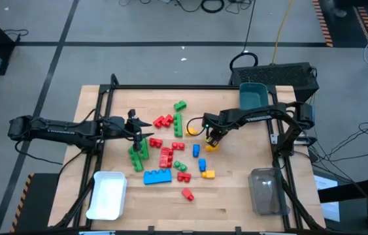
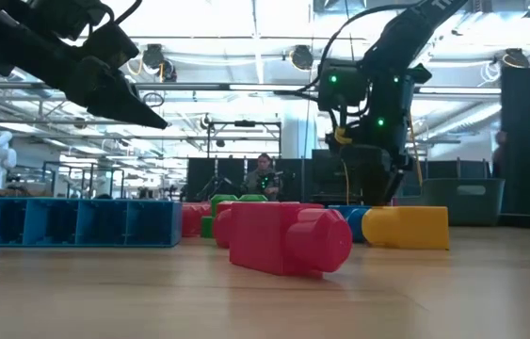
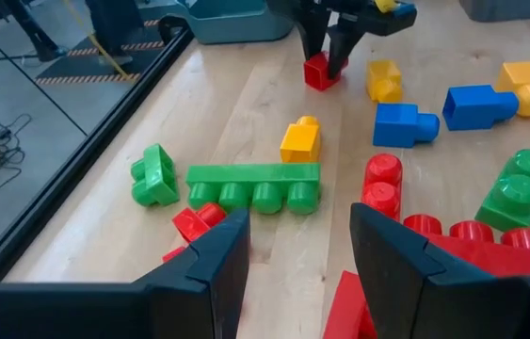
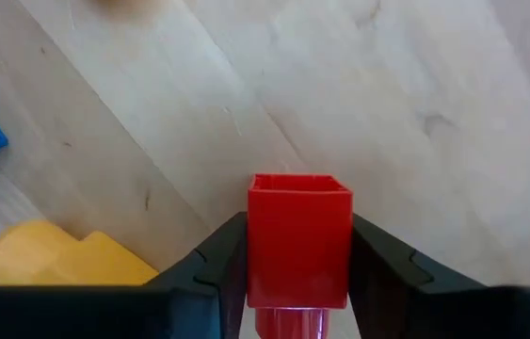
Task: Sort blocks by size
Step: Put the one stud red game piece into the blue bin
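While the right gripper [image 4: 299,268] sits low over the pale wood-grain table [image 1: 236,196], we see its dark fingers clamped on a small red block [image 4: 299,247] — glossy, square-edged, hollow end facing the camera. It's just beside a rounded yellow block [image 4: 57,254], near mid-table. Other studded blocks [image 1: 164,147] are scattered around the centre; a long green four-stud bar [image 3: 255,184] lies flat. We see the left gripper [image 3: 293,254] hovering over the red pieces, fingers apart — nothing between them
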Action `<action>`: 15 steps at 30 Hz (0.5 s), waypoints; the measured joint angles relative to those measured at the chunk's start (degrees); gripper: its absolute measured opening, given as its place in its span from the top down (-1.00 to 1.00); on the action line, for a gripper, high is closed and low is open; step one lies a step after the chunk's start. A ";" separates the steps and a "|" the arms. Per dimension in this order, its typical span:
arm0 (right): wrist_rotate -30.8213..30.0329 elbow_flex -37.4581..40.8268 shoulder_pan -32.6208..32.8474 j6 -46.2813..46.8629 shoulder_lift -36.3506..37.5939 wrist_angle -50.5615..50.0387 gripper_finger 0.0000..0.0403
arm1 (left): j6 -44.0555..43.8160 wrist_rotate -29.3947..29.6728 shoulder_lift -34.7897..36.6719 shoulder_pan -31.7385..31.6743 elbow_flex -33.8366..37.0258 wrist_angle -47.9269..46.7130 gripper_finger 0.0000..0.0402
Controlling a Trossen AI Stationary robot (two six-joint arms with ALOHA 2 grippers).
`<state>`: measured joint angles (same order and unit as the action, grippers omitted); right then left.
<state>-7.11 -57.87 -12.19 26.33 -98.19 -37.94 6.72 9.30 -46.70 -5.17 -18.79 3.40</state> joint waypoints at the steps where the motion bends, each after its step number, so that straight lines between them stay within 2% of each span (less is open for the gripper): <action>1: 0.00 0.00 -0.18 -0.11 0.84 -0.09 0.37 | -0.08 0.00 0.00 0.00 -0.02 0.02 0.17; 8: -0.15 0.00 -2.84 -1.13 8.62 -2.18 0.34 | -0.31 0.20 0.00 0.00 -0.01 0.46 0.17; 15: -0.94 0.00 -8.39 -2.55 17.32 -6.01 0.34 | -0.35 0.20 0.00 0.00 0.00 0.59 0.17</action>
<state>-8.05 -57.87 -20.59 23.77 -80.87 -43.95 6.38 9.50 -46.70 -5.17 -18.79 3.99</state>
